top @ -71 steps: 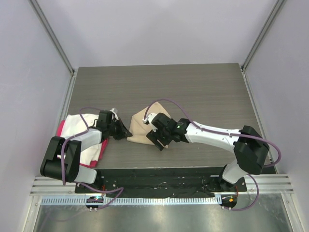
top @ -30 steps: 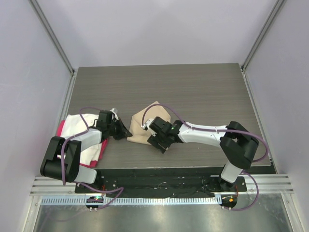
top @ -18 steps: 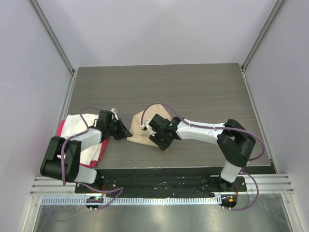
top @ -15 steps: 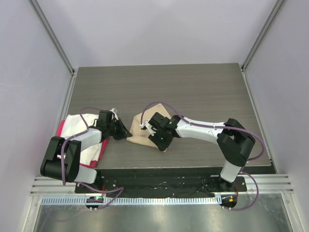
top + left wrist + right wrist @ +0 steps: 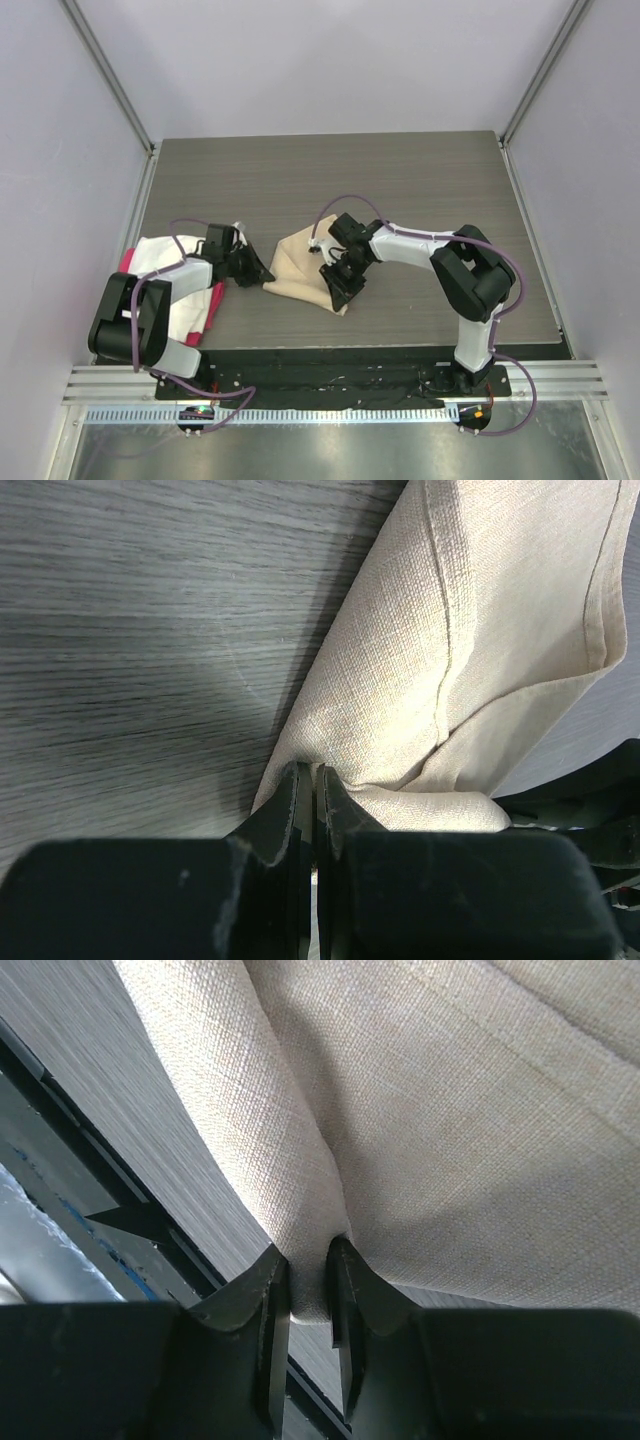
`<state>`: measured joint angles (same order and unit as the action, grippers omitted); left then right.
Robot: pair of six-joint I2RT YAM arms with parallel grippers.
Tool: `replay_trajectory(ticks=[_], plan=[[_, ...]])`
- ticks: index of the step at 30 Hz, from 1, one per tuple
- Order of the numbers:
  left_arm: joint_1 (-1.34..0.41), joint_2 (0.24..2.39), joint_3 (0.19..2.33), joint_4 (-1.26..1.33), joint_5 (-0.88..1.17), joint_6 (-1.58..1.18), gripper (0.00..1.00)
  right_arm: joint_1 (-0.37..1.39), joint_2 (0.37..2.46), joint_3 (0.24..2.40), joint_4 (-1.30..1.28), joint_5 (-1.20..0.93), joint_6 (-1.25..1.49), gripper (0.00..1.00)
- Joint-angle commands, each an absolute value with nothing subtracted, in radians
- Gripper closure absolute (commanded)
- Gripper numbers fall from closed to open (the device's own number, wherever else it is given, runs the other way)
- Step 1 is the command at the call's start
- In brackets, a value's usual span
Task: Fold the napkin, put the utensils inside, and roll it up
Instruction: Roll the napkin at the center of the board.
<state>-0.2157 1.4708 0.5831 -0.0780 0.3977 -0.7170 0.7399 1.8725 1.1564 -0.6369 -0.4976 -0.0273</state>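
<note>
Right claw point(image 5: 310, 1270) has closed on the napkin point(image 5: 295, 265), left claw point(image 5: 314, 780) pinching its corner, on grey woodgrain table point(image 5: 400, 180) between pale walls point(image 5: 330, 60).

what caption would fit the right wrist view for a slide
right gripper pinching a fold of the beige napkin over the wood-grain table

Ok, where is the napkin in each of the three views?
Top view: the napkin lies mid-table, towards the near edge.
Left wrist: upper right, its corner pinched in the left gripper.
Right wrist: fills most of the frame, a fold pinched in the right gripper.
Shared landmark: the grey wood-grain table.
</note>
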Motion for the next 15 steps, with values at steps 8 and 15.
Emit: replay_trajectory(ticks=[8, 15], plan=[[-0.218, 1.516, 0.601, -0.169, 0.354, -0.672, 1.00, 0.765, 1.781, 1.316, -0.801, -0.301, -0.002, 0.34], [-0.218, 1.528, 0.609, -0.175, 0.364, -0.673, 1.00, 0.952, 1.697, 1.398, -0.703, 0.104, -0.021, 0.28]])
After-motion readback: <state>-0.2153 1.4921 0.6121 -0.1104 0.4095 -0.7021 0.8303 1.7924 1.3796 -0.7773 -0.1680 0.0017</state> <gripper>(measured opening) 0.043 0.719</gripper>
